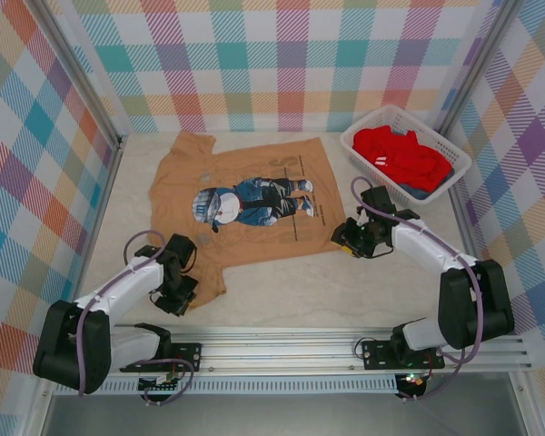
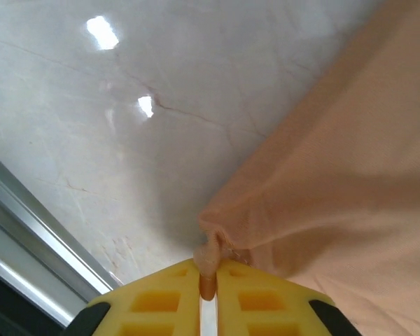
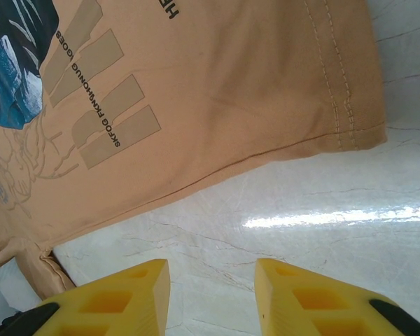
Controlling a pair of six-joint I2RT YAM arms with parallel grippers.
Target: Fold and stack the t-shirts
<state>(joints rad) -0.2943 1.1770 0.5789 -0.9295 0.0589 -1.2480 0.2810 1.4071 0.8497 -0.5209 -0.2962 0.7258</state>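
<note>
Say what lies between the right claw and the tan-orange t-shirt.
Bare tabletop, in the right wrist view: the open right claw sits short of the tan-orange t-shirt.

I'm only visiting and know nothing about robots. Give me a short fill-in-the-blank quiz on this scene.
1. The red t-shirt lies in the white ____.
2. The tan t-shirt lies spread on the ____.
3. The right gripper is open and empty; the left gripper is ____ on the tan t-shirt's edge.
Missing words: basket; table; shut.
</note>
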